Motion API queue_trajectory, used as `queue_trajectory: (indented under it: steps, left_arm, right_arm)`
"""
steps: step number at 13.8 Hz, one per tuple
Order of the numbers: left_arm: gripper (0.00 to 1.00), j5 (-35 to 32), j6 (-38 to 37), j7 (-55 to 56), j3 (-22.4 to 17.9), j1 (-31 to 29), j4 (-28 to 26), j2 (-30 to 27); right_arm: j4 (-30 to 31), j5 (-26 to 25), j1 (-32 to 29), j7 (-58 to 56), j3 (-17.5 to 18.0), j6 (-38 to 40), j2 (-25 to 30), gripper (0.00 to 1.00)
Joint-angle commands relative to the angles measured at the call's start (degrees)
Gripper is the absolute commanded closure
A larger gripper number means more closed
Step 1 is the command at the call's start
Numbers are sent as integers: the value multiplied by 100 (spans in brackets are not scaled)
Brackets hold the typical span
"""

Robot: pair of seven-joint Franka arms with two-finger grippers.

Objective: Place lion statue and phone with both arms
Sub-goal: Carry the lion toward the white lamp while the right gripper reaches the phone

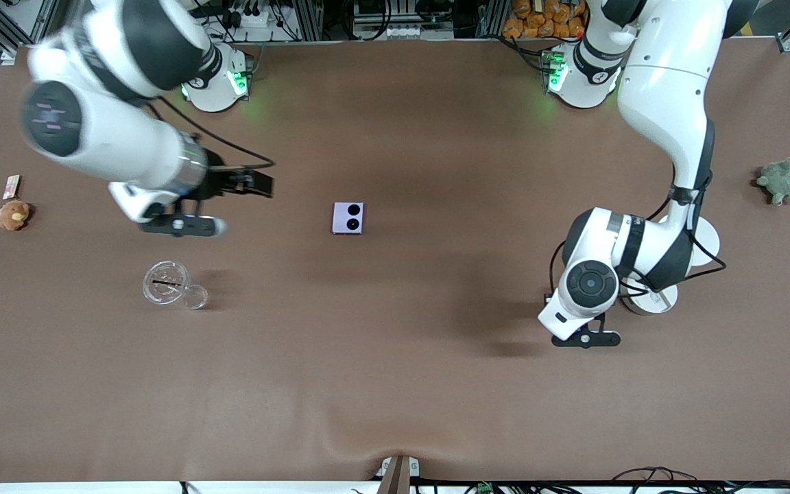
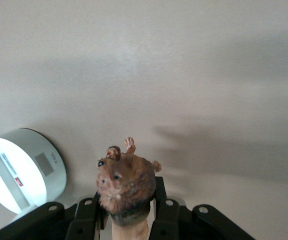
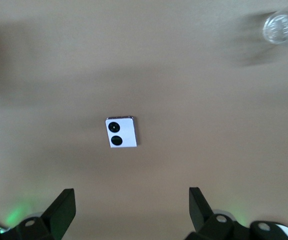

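The lilac phone (image 1: 348, 217) lies flat mid-table with its two black camera circles up; it also shows in the right wrist view (image 3: 121, 132). My right gripper (image 1: 182, 225) hangs open and empty over the table between the phone and the right arm's end; in the right wrist view (image 3: 132, 197) its fingers stand wide apart. My left gripper (image 1: 587, 338) is low over the table toward the left arm's end. In the left wrist view (image 2: 127, 200) it is shut on the reddish-brown lion statue (image 2: 126, 182), whose head sticks out past the fingers. The front view hides the statue.
A white round scale (image 1: 650, 300) stands beside the left gripper and shows in the left wrist view (image 2: 18, 172). A clear glass dish (image 1: 165, 283) sits below the right gripper. A tan plush (image 1: 13, 215) and small packet (image 1: 11, 185) lie at the right arm's end, a green turtle plush (image 1: 782, 180) at the left arm's.
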State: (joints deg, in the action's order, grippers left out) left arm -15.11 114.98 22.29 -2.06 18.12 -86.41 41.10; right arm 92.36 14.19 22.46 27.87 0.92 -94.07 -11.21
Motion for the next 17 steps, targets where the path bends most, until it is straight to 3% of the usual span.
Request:
queue_trajectory:
  steps: [1,5,6,7,8,12,14,17]
  left_arm:
    - [98,-168,-20,-250,39,-115,-34,99]
    - [96,-194,-29,-567,39,-317,-130,169]
    - [85,-194,-29,-568,39,-317,-140,187]
    - [47,-194,-29,-585,39,-326,-148,187]
    - [0,-203,-20,-742,39,-335,-140,187]
    - [0,-106,-64,-831,74,-370,-104,-83]
    - [0,-19,-221,-831,100,-388,-96,-470]
    - [0,630,-467,-831,100,-379,-69,-1303]
  right_arm:
    - [808,-171,372,297,-39,-680,216,0]
    - [1529,-180,583,324,-30,-1577,216,0]
    - [1748,-180,740,324,-30,-1927,190,0]
    - [2055,-180,855,324,-30,-2392,181,0]
    - [2258,-180,943,324,-30,-2701,146,0]
    - [2786,-197,1365,324,-30,-3536,-117,0]
    - [3050,-188,1480,324,-30,-4213,-354,0]
    - [3060,-197,1682,324,-30,-4846,-811,0]
